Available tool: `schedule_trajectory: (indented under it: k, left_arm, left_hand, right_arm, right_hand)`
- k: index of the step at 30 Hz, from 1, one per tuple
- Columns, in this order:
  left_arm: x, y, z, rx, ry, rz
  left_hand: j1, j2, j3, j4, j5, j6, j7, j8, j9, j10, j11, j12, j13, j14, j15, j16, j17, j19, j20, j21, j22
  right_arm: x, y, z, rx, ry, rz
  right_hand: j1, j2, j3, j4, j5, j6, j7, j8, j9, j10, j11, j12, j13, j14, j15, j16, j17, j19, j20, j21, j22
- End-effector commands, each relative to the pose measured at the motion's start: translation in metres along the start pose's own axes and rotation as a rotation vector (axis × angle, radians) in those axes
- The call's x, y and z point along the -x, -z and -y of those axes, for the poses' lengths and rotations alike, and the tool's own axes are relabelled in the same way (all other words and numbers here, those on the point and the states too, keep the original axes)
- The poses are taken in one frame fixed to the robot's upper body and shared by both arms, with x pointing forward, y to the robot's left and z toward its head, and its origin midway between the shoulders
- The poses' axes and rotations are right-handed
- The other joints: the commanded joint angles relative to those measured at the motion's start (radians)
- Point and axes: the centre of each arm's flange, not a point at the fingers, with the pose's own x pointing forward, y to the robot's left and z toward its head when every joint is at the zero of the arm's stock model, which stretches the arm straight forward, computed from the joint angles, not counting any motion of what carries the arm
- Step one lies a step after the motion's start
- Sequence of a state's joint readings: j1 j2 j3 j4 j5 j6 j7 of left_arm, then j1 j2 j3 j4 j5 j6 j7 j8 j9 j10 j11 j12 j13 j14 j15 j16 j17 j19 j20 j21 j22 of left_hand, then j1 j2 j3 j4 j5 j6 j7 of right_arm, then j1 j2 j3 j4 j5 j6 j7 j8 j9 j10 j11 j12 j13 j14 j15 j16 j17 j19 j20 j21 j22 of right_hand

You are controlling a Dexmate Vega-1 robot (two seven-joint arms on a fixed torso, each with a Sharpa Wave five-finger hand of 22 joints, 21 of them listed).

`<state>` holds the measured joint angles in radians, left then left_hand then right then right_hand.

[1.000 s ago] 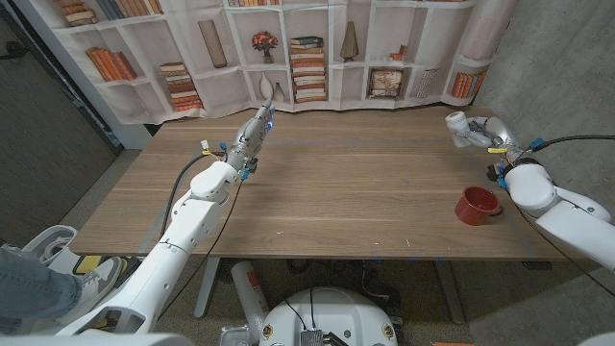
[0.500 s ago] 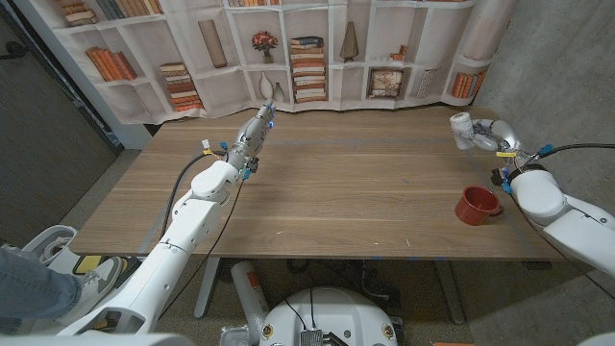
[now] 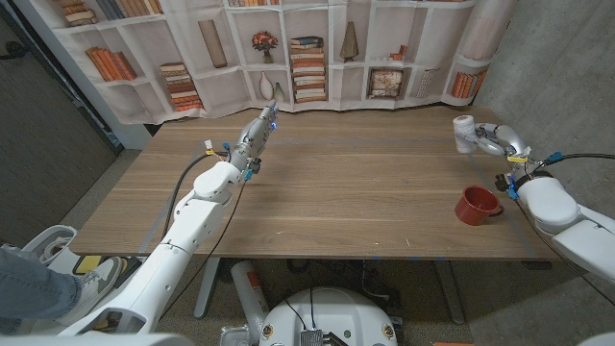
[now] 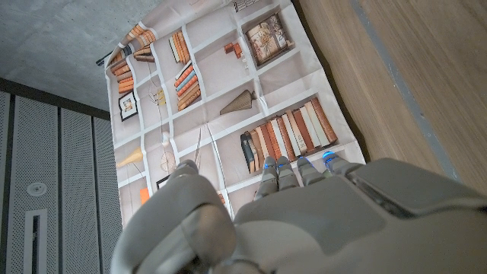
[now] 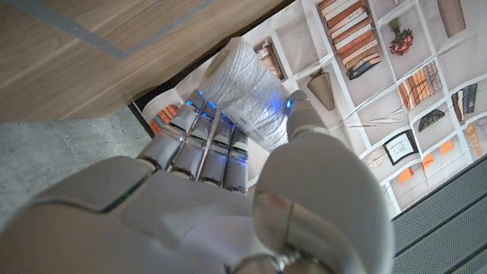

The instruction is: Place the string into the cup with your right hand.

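Observation:
My right hand (image 3: 492, 140) grips a white spool of string (image 3: 465, 132) above the table's far right corner. In the right wrist view the string (image 5: 245, 90) sits between the fingers (image 5: 204, 144) and thumb of my right hand (image 5: 228, 198). A red cup (image 3: 477, 205) stands upright near the table's right edge, nearer to me than the held string and apart from it. My left hand (image 3: 258, 130) is stretched out over the far middle-left of the table, fingers straight and together, holding nothing. The left wrist view shows my left hand (image 4: 289, 221) from behind, pointing at the bookshelf backdrop.
The wooden table (image 3: 336, 183) runs wide between both arms. A printed bookshelf curtain (image 3: 288, 48) hangs behind its far edge. A person's leg and shoe (image 3: 38, 284) show at the lower left, beside the table.
My right hand has carried the string a little to the right and toward me, staying above the far right corner. The left arm and the cup have not moved.

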<state>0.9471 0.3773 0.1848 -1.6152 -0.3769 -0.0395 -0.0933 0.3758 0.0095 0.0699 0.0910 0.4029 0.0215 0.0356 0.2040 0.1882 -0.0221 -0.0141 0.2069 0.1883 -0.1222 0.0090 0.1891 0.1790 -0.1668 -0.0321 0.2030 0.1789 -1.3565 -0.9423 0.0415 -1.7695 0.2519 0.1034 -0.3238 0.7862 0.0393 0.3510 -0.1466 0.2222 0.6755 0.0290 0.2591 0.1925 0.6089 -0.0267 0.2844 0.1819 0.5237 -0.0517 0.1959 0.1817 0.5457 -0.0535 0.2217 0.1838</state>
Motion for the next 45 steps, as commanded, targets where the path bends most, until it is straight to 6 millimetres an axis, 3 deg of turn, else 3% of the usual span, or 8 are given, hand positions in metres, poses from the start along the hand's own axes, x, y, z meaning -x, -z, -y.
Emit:
schedule_trajectory:
  k: [1,12,45]
  left_arm:
    - [-0.003,-0.001,0.006,-0.002,0.01,-0.003]
    - [-0.001,-0.006,0.002,-0.014,0.003,0.007]
    - [0.005,-0.016,0.005,-0.033,0.005,0.011]
  left_hand:
    - [0.007,0.006,-0.005,0.0,-0.001,0.005,0.002,-0.002,0.002,0.003,-0.006,-0.001,0.003,0.0,0.001,-0.001,0.005,-0.034,-0.013,0.0,0.005]
    - [0.008,0.007,-0.007,0.0,-0.001,0.006,0.002,-0.002,0.002,0.003,-0.003,-0.001,0.003,0.001,0.0,-0.001,0.005,-0.034,-0.013,0.0,0.005]
    - [0.011,0.01,-0.012,0.0,-0.003,0.006,0.002,-0.002,0.002,0.003,-0.002,-0.001,0.003,0.0,0.001,-0.001,0.005,-0.035,-0.014,0.0,0.005]
  right_arm:
    - [0.01,0.003,0.005,-0.059,-0.046,0.023]
    - [0.019,0.01,0.011,-0.16,-0.062,0.03]
    - [0.067,0.034,0.012,-0.244,-0.001,0.022]
  right_hand:
    - [0.033,0.063,0.017,0.01,-0.005,0.08,-0.077,0.001,0.003,0.006,-0.009,-0.006,0.0,-0.004,-0.07,-0.006,0.002,0.0,-0.022,-0.002,0.003]
    - [0.033,0.064,0.018,0.009,-0.01,0.088,-0.077,-0.001,0.003,0.011,-0.01,-0.009,0.0,-0.007,-0.069,-0.008,0.002,-0.004,-0.022,-0.005,0.003]
    - [0.045,0.066,0.027,0.001,-0.022,0.125,-0.087,-0.005,0.004,0.019,-0.018,-0.02,0.0,-0.025,-0.074,-0.013,-0.001,-0.027,-0.033,-0.014,0.004]
